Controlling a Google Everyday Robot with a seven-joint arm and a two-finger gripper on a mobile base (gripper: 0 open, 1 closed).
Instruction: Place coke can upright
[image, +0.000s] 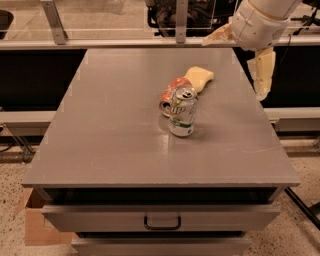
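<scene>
Coke can (169, 95) on side, touching 7UP can (182, 112); hand (234, 67) upper right, spread, empty.

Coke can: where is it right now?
In the camera view, the coke can lies on its side right of centre on the table, just behind the upright 7UP can, sponge beyond; the gripper hangs by the far right corner.
</scene>
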